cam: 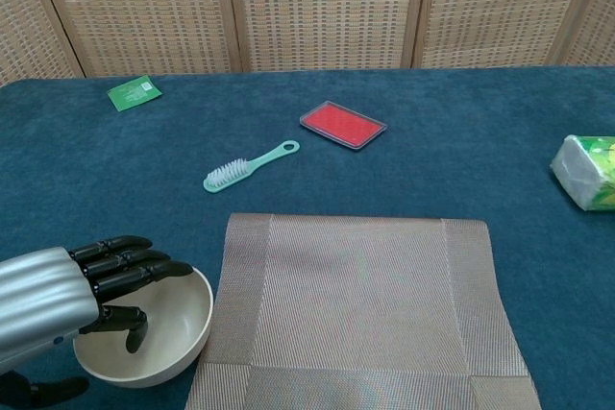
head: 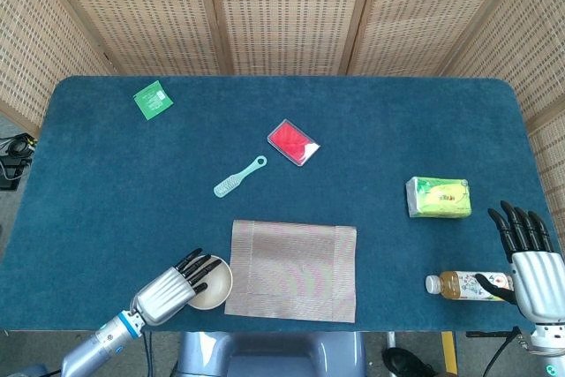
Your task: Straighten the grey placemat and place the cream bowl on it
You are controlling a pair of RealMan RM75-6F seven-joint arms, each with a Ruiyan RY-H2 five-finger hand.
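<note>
The grey placemat [head: 295, 271] [cam: 357, 304] lies flat near the table's front edge, its sides roughly square to that edge. Just left of it sits the cream bowl [head: 216, 284] [cam: 168, 333], upright on the blue cloth. My left hand [head: 170, 290] [cam: 67, 295] hovers over the bowl's left half with fingers stretched across the rim and the index finger dipping inside; it holds nothing. My right hand [head: 530, 262] hovers at the front right corner, fingers spread, beside a bottle.
A drink bottle [head: 461, 286] lies beside the right hand. A green tissue pack [head: 437, 198] [cam: 586, 172], a mint brush [head: 238, 177] [cam: 248, 165], a red case [head: 292, 142] [cam: 343, 124] and a green packet [head: 153, 99] [cam: 134, 92] lie farther back.
</note>
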